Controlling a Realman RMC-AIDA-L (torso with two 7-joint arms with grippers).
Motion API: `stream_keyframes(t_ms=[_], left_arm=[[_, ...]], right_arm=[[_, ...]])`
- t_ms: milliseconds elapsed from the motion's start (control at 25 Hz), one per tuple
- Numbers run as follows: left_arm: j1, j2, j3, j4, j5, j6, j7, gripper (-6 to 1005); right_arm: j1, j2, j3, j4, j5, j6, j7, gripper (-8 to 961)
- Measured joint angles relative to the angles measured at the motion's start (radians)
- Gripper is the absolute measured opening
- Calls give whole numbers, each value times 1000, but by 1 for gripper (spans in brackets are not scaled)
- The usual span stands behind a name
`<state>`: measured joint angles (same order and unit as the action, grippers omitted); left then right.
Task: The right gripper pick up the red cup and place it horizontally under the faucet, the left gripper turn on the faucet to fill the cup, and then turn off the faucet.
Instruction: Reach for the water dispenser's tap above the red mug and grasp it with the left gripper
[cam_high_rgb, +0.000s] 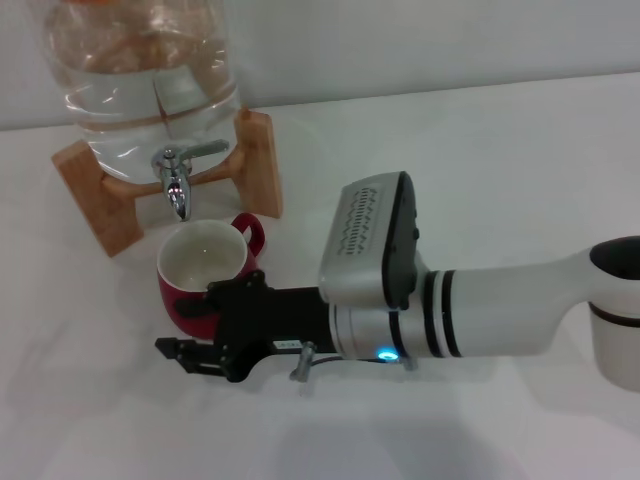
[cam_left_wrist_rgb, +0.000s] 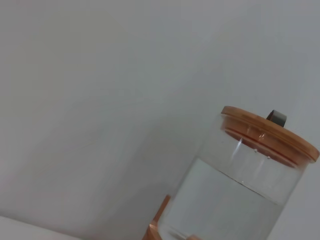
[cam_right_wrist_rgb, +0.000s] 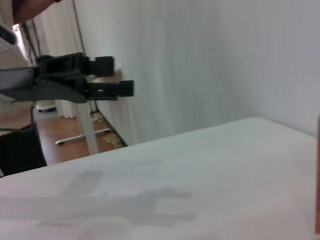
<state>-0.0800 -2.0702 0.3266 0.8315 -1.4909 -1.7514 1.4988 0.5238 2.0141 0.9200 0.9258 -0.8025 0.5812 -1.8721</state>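
The red cup (cam_high_rgb: 203, 272) stands upright on the white table, its off-white inside showing, directly below the spout of the chrome faucet (cam_high_rgb: 178, 172). The faucet's lever points sideways from the clear glass jar (cam_high_rgb: 140, 75). My right gripper (cam_high_rgb: 180, 350) reaches in low from the right and lies just in front of the cup, on its near side. Its fingers (cam_right_wrist_rgb: 107, 65) are apart. My left gripper is out of the head view; its wrist camera looks at the jar (cam_left_wrist_rgb: 235, 195) and its wooden lid (cam_left_wrist_rgb: 270, 132).
The jar sits on a wooden stand (cam_high_rgb: 255, 160) at the back left of the white table (cam_high_rgb: 500, 150). Water fills much of the jar. A white wall rises behind it. My right arm's grey ridged housing (cam_high_rgb: 370, 240) hangs over the table's middle.
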Motion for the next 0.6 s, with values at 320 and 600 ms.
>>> stream_keyframes(t_ms=[320, 600], left_arm=[[-9, 3, 0, 1, 1, 0, 0, 892], [-10, 4, 0, 2, 0, 0, 0, 892]], right_arm=[[-16, -27, 15, -11, -7, 22, 8, 456], [-14, -28, 52, -61, -14, 71, 17, 456]])
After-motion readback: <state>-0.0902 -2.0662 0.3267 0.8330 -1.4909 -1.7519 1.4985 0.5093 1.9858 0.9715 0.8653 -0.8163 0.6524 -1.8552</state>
